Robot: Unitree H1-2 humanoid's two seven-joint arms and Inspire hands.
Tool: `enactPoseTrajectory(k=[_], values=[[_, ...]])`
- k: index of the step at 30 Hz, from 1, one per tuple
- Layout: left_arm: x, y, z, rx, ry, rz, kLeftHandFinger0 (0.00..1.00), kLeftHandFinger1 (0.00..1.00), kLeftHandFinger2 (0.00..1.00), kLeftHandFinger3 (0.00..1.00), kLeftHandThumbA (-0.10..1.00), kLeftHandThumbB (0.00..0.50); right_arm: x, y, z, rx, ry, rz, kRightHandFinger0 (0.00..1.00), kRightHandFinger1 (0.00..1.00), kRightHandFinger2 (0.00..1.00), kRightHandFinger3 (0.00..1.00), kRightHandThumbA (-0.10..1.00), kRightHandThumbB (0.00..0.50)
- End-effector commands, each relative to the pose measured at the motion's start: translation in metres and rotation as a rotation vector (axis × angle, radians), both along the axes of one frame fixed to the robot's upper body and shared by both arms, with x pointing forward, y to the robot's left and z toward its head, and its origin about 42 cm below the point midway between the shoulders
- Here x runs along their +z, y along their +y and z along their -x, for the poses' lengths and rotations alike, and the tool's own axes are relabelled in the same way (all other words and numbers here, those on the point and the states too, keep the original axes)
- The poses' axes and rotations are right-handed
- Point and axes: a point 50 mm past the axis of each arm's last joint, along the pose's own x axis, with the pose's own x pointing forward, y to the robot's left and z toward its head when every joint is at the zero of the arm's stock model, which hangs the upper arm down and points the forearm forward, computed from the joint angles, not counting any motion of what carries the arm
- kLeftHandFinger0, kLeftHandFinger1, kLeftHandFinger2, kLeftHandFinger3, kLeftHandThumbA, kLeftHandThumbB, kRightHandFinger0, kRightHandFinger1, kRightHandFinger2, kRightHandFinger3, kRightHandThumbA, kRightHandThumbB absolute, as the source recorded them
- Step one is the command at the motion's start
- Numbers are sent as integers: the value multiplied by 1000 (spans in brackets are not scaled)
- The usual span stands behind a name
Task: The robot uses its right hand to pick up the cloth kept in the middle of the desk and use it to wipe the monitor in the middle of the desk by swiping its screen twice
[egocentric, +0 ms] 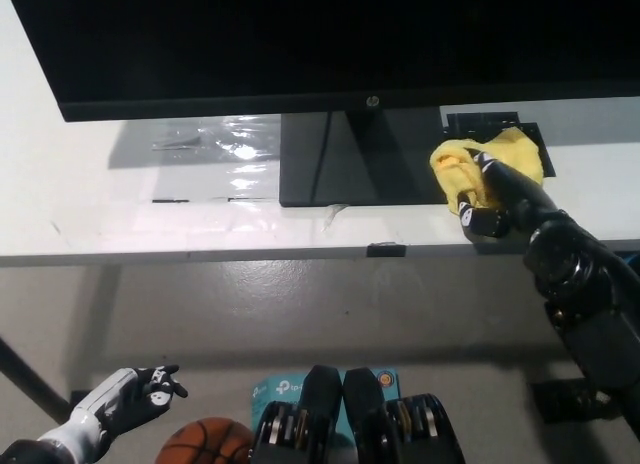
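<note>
A crumpled yellow cloth (455, 169) sits on the white desk (130, 214), just right of the monitor's black base (360, 159). My black right hand (490, 199) lies over the cloth's middle with its fingers open on the fabric, the arm running down to the lower right. The monitor (300, 39) fills the top of the view, its dark screen facing me. My white left hand (135, 394) rests low at the bottom left, below the desk edge, fingers loosely apart and holding nothing.
A sheet of clear plastic (215, 139) lies on the desk left of the monitor base. A black cable block (480, 119) sits behind the cloth. An orange basketball (205, 444) is on the floor beside my left hand.
</note>
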Motion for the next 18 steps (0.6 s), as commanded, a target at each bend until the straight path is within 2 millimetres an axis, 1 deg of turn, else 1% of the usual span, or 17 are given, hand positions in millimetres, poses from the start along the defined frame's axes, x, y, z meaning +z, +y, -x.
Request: enactPoseTrajectory(k=[1,2,3,4,5,6,7,8,9,10,11,12,13,15,16,17,18], values=[[12,3,-7,-21,-31,-7,1000,1000,1000,1000,-100,157,12,-12,-10,-24,-21,98,1000,1000,1000,1000,386,273],[12,4,-7,-21,-31,-8,1000,1000,1000,1000,-100,157,13,-13,-10,-29,-30,91,1000,1000,1000,1000,372,264],[13,4,-8,-23,-31,-9,1000,1000,1000,1000,-100,155,12,-16,-10,-17,-80,109,608,888,1000,1000,227,41],[13,4,-8,-24,-30,-9,1000,1000,1000,1000,-100,155,12,-17,-9,0,-107,86,509,774,906,1000,115,88],[12,4,-8,-24,-28,-9,1000,1000,1000,1000,-100,149,9,-20,-9,-7,-152,61,259,461,596,1000,-48,23],[12,4,-8,-18,-23,-4,1000,1000,1000,1000,-100,155,7,-21,-7,-3,-207,65,68,244,410,1000,-98,5],[13,4,-8,-20,-25,-6,1000,1000,1000,1000,-100,142,6,-21,-5,2,-259,113,14,150,304,786,-100,3],[12,4,-7,-16,-25,-3,1000,1000,1000,1000,-100,142,6,-19,-3,11,-308,137,1,112,270,559,-100,8],[12,4,-7,-15,-26,-2,1000,1000,1000,1000,-100,141,7,-18,-4,13,-314,138,0,115,276,482,-100,5],[12,4,-7,-13,-26,-1,1000,1000,1000,1000,-100,141,7,-18,-4,15,-317,139,0,116,278,471,-100,4],[11,4,-7,-17,-26,-5,1000,1000,1000,1000,-100,148,7,-16,-1,25,-386,97,0,119,282,496,-100,96],[10,4,-7,-20,-26,-7,1000,1000,1000,1000,-100,154,7,-15,1,27,-412,74,0,114,271,483,-100,66],[9,4,-7,-20,-25,-6,1000,1000,1000,1000,-100,153,7,-15,2,28,-416,72,0,120,277,476,-100,69],[10,4,-6,-24,-28,-6,1000,1000,1000,1000,-100,135,8,-12,4,25,-437,58,0,139,294,497,-100,60],[10,4,-6,-23,-25,-4,1000,1000,1000,1000,-99,139,8,-11,5,25,-444,50,0,138,289,477,-100,43],[9,4,-7,-19,-22,-4,1000,1000,1000,1000,-95,142,8,-11,6,28,-441,36,0,136,283,465,-100,48],[9,4,-7,-19,-22,-3,1000,1000,1000,1000,-99,137,8,-10,6,33,-452,31,0,116,255,429,-100,50]])
